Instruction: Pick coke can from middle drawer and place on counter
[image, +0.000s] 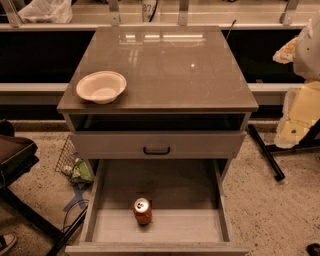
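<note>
The coke can (142, 211), red-orange with a silver top, stands upright on the pale floor of the pulled-out middle drawer (222, 212), a little left of centre and near the front. Above it is the glossy grey-brown counter (170, 70), with a white bowl (101, 86) on its front left corner. My gripper (292, 52) is at the far right edge of the view, level with the counter, well away from the can and holding nothing that I can see.
A closed drawer front with a black handle (156, 150) sits between the counter and the open drawer. A wire basket and green wrapper (75, 167) lie on the floor at the left, near a dark chair (15, 160). A black rod (265, 152) lies at the right.
</note>
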